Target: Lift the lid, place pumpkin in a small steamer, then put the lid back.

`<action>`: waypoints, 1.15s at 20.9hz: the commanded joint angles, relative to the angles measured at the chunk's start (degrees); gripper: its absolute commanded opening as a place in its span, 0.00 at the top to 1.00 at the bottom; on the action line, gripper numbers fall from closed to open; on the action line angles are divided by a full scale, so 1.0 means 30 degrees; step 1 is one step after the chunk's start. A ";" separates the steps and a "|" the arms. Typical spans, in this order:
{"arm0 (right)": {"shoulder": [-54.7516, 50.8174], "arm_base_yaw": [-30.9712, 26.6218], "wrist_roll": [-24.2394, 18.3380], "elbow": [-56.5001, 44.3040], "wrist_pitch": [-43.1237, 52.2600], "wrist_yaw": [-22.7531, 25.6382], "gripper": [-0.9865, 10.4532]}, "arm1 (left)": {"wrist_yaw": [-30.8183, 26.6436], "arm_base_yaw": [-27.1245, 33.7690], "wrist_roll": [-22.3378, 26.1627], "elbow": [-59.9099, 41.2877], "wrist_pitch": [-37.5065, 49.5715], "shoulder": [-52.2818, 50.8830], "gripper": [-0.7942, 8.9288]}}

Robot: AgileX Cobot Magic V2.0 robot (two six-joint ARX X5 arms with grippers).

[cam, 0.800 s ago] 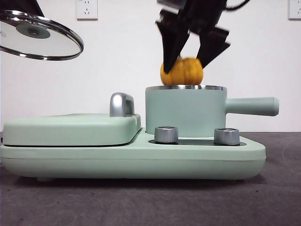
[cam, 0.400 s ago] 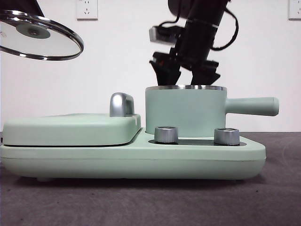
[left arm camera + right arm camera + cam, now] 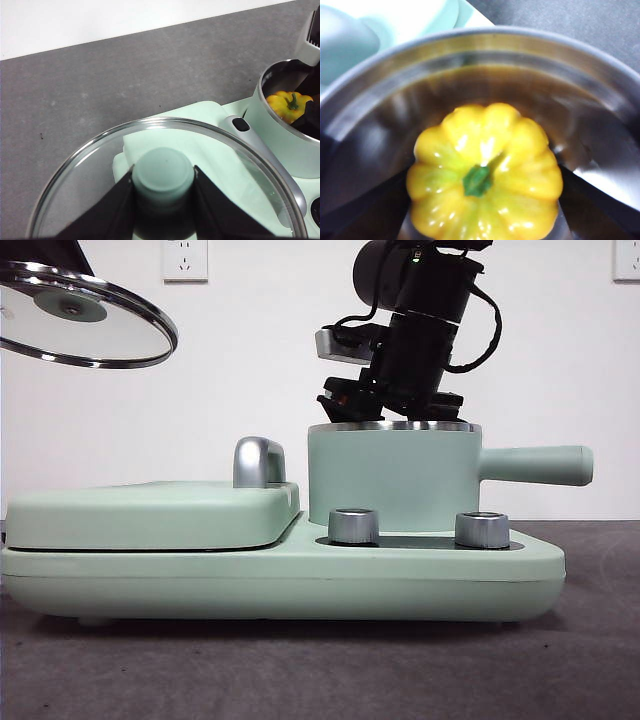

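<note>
Right wrist view: pumpkin (image 3: 485,172), glossy, likely slippery, deep inside small steamer (image 3: 600,75), right claw (image 3: 482,200) flanking its sides, grip unclear; left claw (image 3: 162,197) clamps lid (image 3: 165,175) knob, 10 o'clock aloft.

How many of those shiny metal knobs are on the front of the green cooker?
2. Both metal knobs sit on the appliance base below the small steamer: one under its left side, the other under its right, nearer the long handle. None seems hidden.

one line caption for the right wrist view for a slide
Right gripper lowered into the small steamer, its jaws flanking the pumpkin.
</note>
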 commanded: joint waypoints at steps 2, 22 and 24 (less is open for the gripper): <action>0.0678 0.0160 -0.0299 0.0342 0.0117 0.0080 0.53 | 0.0007 -0.0051 -0.0160 0.0284 0.0561 -0.0022 0.91; -0.1282 0.0160 0.0452 0.3249 -0.3526 -0.0080 0.56 | 0.0007 -0.0058 -0.0160 0.0284 0.0554 -0.0022 0.91; -0.2025 0.0160 0.0452 0.2492 -0.3009 -0.0073 0.56 | 0.0007 -0.0058 -0.0160 0.0284 0.0546 -0.0022 0.91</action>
